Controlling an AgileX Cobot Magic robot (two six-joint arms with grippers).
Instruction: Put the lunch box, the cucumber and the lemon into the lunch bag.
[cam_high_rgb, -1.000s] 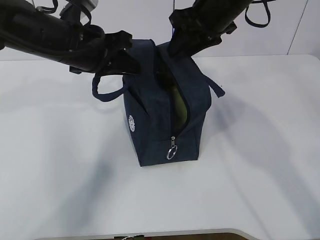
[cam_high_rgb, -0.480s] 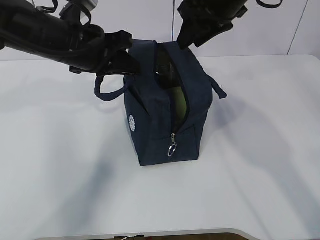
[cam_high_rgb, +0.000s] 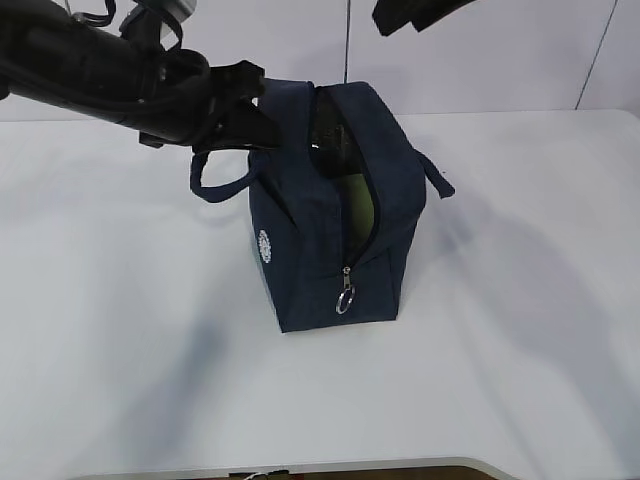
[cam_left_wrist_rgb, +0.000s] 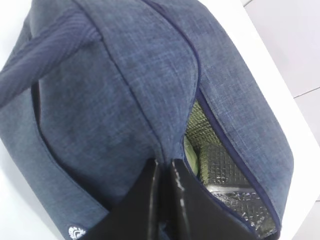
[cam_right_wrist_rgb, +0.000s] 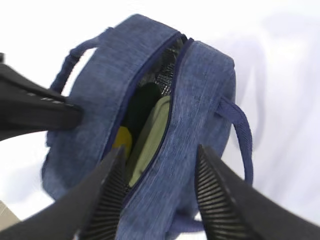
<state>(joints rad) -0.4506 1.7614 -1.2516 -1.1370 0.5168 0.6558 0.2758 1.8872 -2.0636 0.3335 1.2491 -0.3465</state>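
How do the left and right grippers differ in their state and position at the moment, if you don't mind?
The left gripper is shut, pinching the lunch bag's fabric beside the opening; the right gripper is open and empty. The left sits at the bag's top edge; the right hangs above it, clear of the fabric. Both have black fingers.

The navy bag (cam_high_rgb: 330, 235) stands upright on the table, its zipper open along the top. Inside, the lunch box (cam_right_wrist_rgb: 150, 137) stands on edge, sage lid showing, with the lemon (cam_right_wrist_rgb: 121, 139) and dark cucumber (cam_right_wrist_rgb: 141, 106) beside it.
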